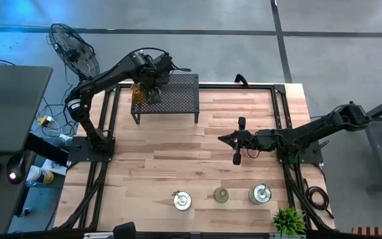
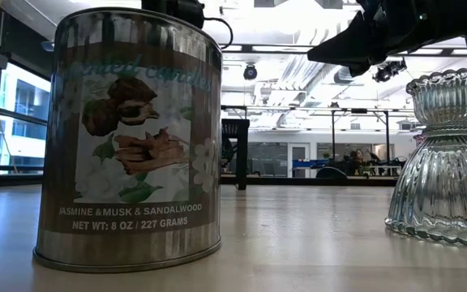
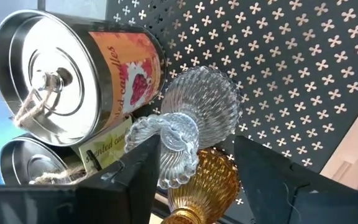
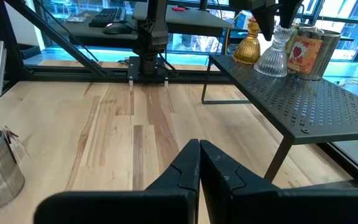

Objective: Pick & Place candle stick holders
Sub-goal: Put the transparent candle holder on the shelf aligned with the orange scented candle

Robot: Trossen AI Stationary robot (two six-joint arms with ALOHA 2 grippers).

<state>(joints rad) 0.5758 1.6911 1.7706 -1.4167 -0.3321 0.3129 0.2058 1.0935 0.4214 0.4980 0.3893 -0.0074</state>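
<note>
**A:** What did you have on the light wooden table (image 1: 197, 146) at that moment?

**B:** You had the black perforated metal rack (image 1: 178, 97) standing at the far edge. On its left end sat a shiny silver tin with an orange label (image 3: 73, 74), a second silver tin (image 3: 23, 163) beside it, a clear ribbed glass candle stick holder (image 3: 188, 118) and an amber ribbed glass holder (image 3: 204, 177) touching the clear one.

**A:** And the near edge?

**B:** You had three pieces in a row there: a silver tin with a round lid (image 1: 182, 200), a small clear glass holder (image 1: 221, 194) and another silver tin (image 1: 260, 194). A small green plant (image 1: 289, 220) stood at the near right corner.

**A:** Where were your arms?

**B:** Your left gripper (image 3: 194, 171) was over the rack's left end, its fingers spread apart on either side of the clear holder's stem, not pressing it. Your right gripper (image 4: 199, 163) hovered over the middle of the table, its fingers together with nothing between them.
</note>
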